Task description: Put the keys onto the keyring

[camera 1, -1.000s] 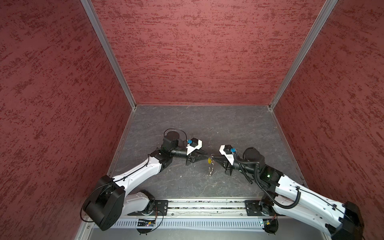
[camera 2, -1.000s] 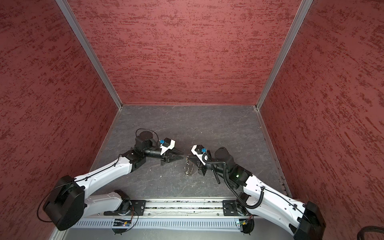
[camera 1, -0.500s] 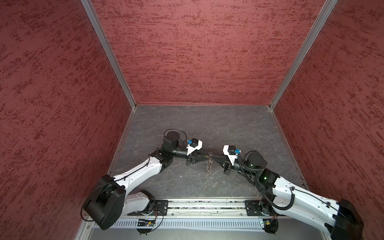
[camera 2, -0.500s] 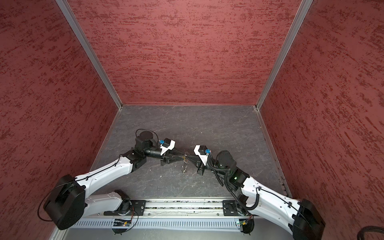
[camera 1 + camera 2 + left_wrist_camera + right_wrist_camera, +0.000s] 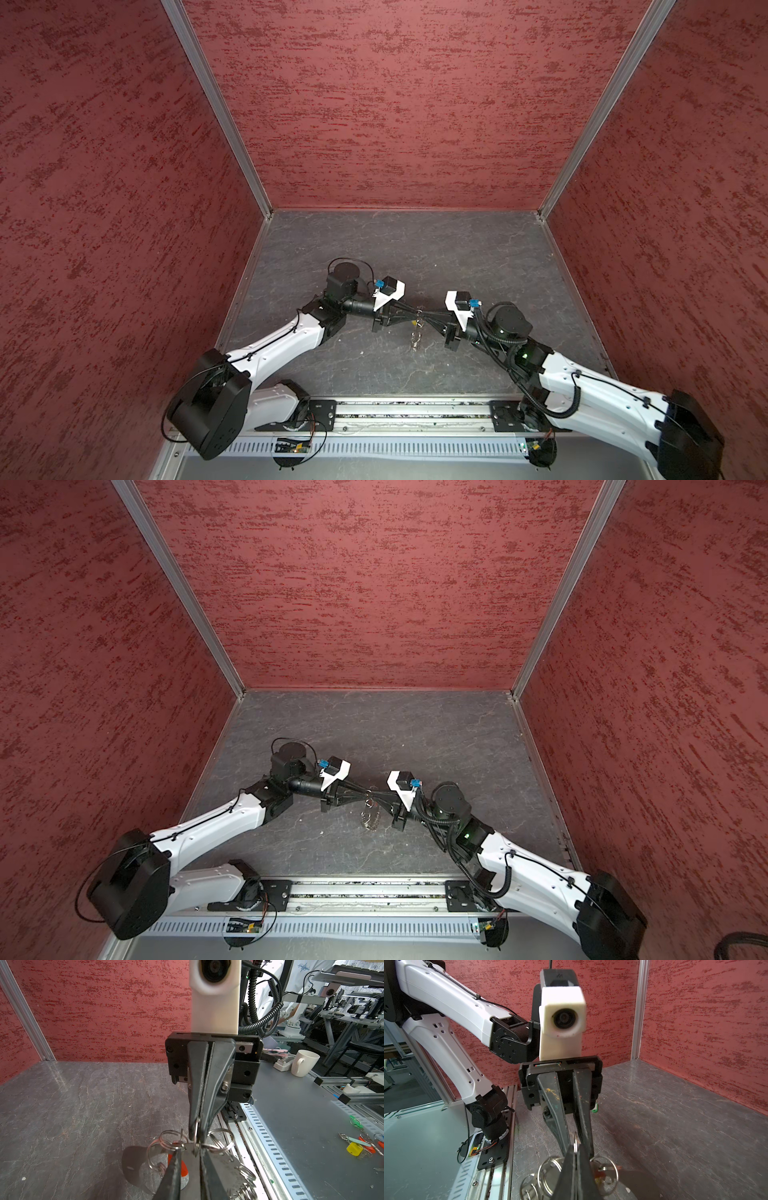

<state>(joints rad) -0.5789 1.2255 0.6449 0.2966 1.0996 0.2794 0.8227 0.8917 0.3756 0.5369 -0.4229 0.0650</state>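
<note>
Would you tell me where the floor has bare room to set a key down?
Bare: the floor from the back wall to the left gripper and right gripper, and the strip from them to the front rail. Crowded: the centre, where both meet at the hanging keyring.

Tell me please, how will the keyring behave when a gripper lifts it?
Probably floppy: below the right gripper the keyring hangs as a loose string of rings. It may swing and tangle, since its rings splay sideways. The thin shiny wire could slip out of the grip.
</note>
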